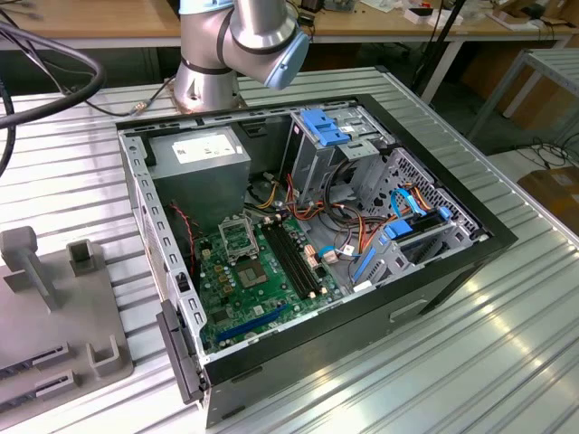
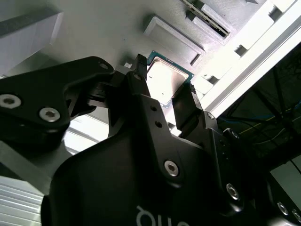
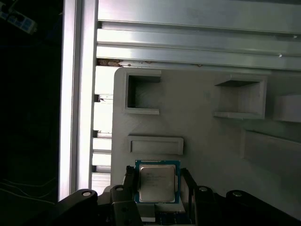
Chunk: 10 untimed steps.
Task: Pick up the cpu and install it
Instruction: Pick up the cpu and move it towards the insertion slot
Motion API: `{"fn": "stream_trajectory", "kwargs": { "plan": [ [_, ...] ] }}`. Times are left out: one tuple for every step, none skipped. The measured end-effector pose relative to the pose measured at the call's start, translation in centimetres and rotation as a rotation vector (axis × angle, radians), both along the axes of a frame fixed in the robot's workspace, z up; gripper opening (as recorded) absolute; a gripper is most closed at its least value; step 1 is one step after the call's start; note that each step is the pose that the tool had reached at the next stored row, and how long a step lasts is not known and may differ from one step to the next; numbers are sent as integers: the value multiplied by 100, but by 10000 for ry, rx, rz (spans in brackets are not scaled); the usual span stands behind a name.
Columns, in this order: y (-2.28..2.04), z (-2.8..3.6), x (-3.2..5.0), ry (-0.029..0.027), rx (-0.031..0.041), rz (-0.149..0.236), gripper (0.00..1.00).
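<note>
cpu [image 3: 156, 183] is held level, silver face up, just above the grey tray [image 3: 211, 155], right between the two sides of the hand [image 3: 158, 173]. The jaws stand apart, one along each of two opposite edges of the chip. A thin dark gap shows on one side in the first wrist view, but I judge it already clamped. To hold it well, the squeeze should stay squarely on those two opposite edges, with the chip kept level. A tilted or corner-wise hold would make seating it awkward, and its underside is best left untouched. In the second wrist view the cpu [image 2: 162, 82] sits roughly centred between the jaws, which looks right. Close by on the tray a low raised bar [image 3: 155, 145] runs just beside one free edge of the chip, so there is little room to slide sideways and the open way is straight up. Farther out are a square pocket [image 3: 141, 94] and the slatted table [image 3: 188, 42]. In the exterior view the tray [image 1: 45, 307] sits at the exterior view's left, apart from the open computer case [image 1: 434, 271], whose socket [image 1: 237, 240] is ringed by walls and cables.
</note>
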State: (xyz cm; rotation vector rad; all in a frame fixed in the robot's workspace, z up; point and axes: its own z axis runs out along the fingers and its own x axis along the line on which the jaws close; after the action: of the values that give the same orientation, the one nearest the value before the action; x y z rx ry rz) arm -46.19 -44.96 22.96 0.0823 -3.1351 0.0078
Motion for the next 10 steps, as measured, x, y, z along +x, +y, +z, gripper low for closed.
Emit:
{"fn": "stream_trajectory", "kwargs": {
  "plan": [
    [0, 3, 0, 1, 0, 0, 47],
    [0, 5, 0, 1, -1, 0, 47],
    [0, 8, 0, 1, -1, 0, 47],
    [0, 12, 0, 3, -1, 0, 47],
    [0, 16, 0, 2, -1, 0, 47],
    [0, 18, 0, 0, 0, 0, 47],
    [0, 22, 0, 0, 0, 1, 47],
    [0, 25, 0, 0, 0, 1, 47],
    [0, 28, 0, 1, 0, 1, 47],
    [0, 30, 0, 0, 0, 0, 47]
  ]
}}
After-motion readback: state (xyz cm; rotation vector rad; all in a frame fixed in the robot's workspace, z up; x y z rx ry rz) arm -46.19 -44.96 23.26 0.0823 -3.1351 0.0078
